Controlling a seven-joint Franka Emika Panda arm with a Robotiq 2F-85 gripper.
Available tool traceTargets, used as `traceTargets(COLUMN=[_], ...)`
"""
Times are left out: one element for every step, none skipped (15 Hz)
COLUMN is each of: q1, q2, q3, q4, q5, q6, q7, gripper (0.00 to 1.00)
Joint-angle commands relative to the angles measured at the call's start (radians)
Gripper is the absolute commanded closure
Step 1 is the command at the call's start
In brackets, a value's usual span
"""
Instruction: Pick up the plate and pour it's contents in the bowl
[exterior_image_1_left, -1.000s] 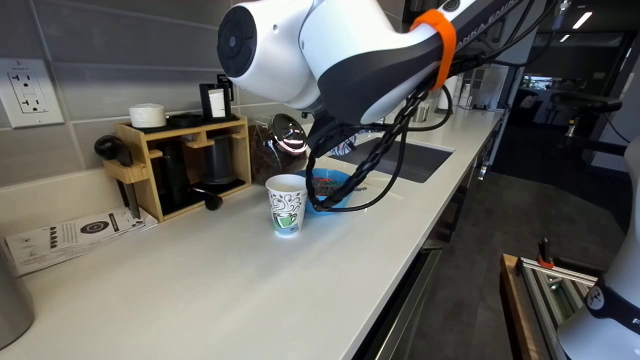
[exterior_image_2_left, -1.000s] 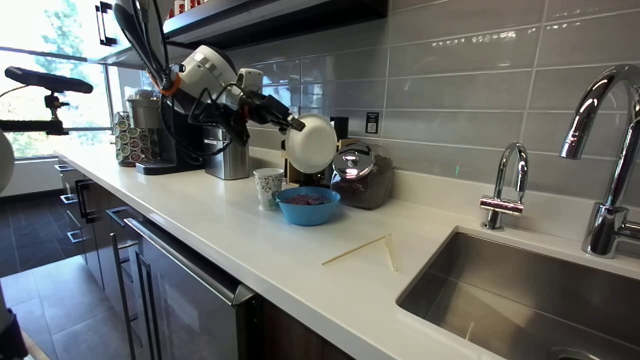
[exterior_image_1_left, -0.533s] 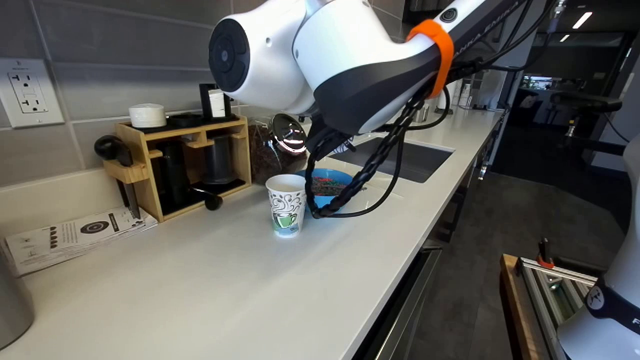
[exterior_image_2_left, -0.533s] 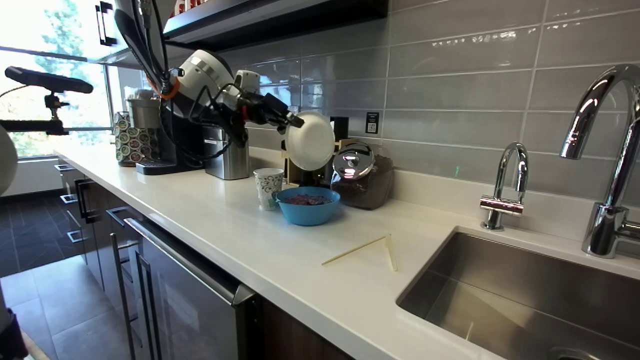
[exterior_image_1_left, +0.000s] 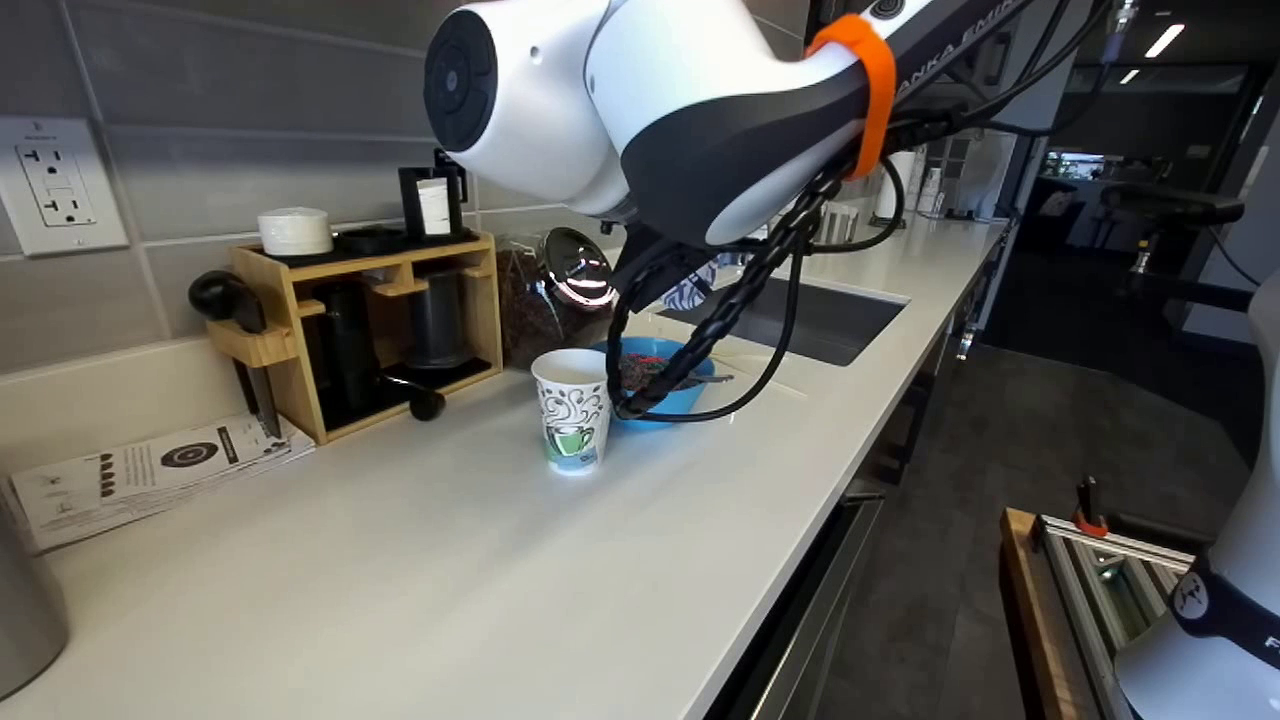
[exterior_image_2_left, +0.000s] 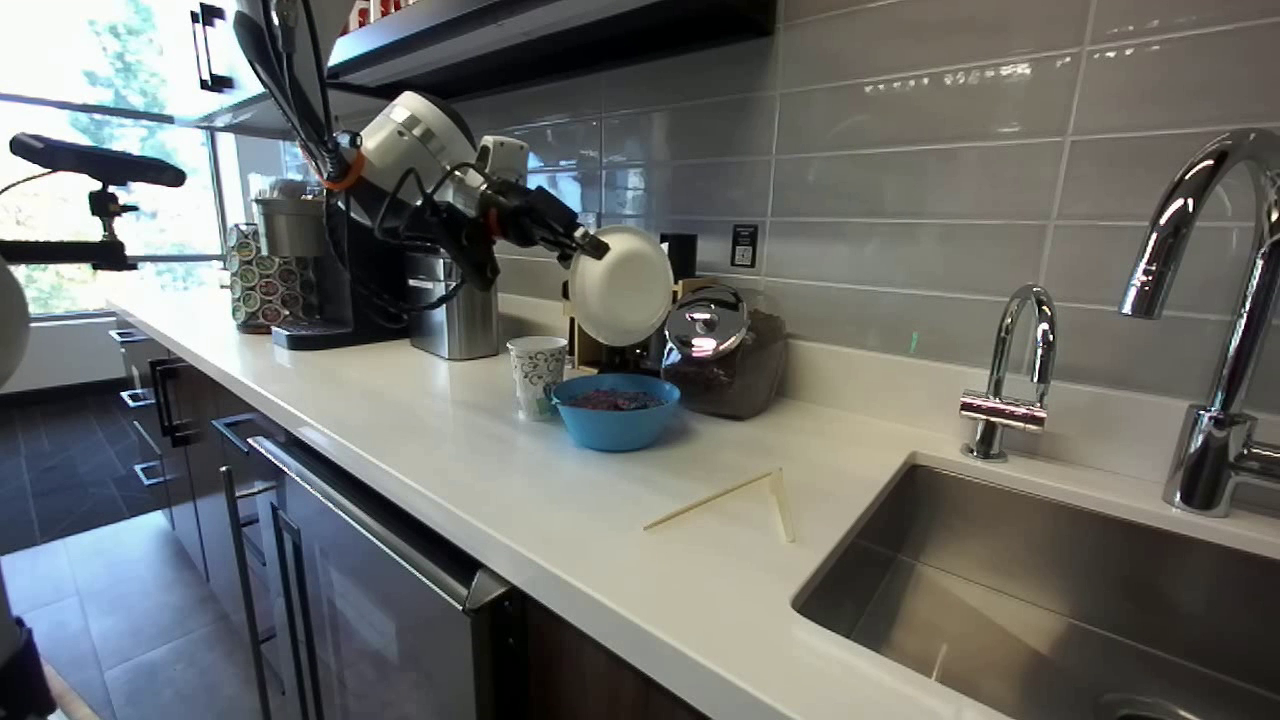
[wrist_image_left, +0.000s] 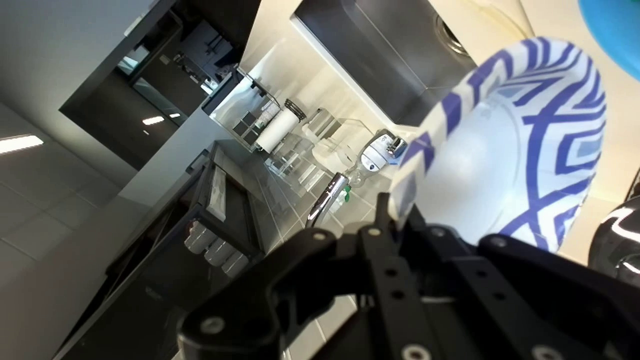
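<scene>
The plate (exterior_image_2_left: 622, 287) is tilted almost on edge in the air, its white underside showing in an exterior view. A bit of its blue zigzag face (exterior_image_1_left: 692, 288) shows behind the arm in an exterior view. My gripper (exterior_image_2_left: 588, 245) is shut on its rim; the wrist view shows the fingertips (wrist_image_left: 400, 216) pinching it. The plate's inner face (wrist_image_left: 470, 170) looks bare in the wrist view. The blue bowl (exterior_image_2_left: 612, 428) stands upright on the counter below the plate. The dark red and purple contents (exterior_image_2_left: 615, 400) lie inside the bowl. The bowl's edge (wrist_image_left: 617, 35) shows in the wrist view.
A white patterned paper cup (exterior_image_1_left: 573, 412) stands beside the bowl. A glass jar with a shiny lid (exterior_image_2_left: 728, 355) and a wooden rack (exterior_image_1_left: 365, 330) stand by the wall. Thin sticks (exterior_image_2_left: 740, 497) lie near the sink (exterior_image_2_left: 1000, 580). Loose cables (exterior_image_1_left: 720, 370) hang from the arm.
The arm dipped slightly with the plate, then rose back to about its earlier height. The plate stays gripped and tilted. The bowl and cup have not moved.
</scene>
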Motion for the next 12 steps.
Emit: traceTargets(q1=[0.013, 0.017, 0.021, 0.024, 0.028, 0.032, 0.037, 0.042, 0.039, 0.050, 0.041, 0.048], q2=[0.019, 0.028, 0.035, 0.042, 0.048, 0.053, 0.060, 0.066, 0.070, 0.078, 0.079, 0.080], q3=[0.000, 0.004, 0.005, 0.007, 0.008, 0.009, 0.011, 0.013, 0.020, 0.014, 0.024, 0.020], q4=[0.015, 0.025, 0.029, 0.032, 0.034, 0.034, 0.035, 0.038, 0.049, 0.041, 0.054, 0.041], q5=[-0.053, -0.066, -0.088, -0.101, -0.118, -0.139, -0.154, -0.168, -0.124, -0.194, -0.116, -0.173], q6=[-0.043, -0.048, -0.054, -0.062, -0.072, -0.082, -0.095, -0.107, -0.102, -0.127, -0.109, -0.112], q7=[-0.026, -0.034, -0.039, -0.047, -0.055, -0.062, -0.074, -0.082, -0.092, -0.090, -0.101, -0.097], gripper=[0.99, 0.99, 0.99, 0.99, 0.99, 0.99, 0.99, 0.99, 0.99, 0.99, 0.99, 0.99])
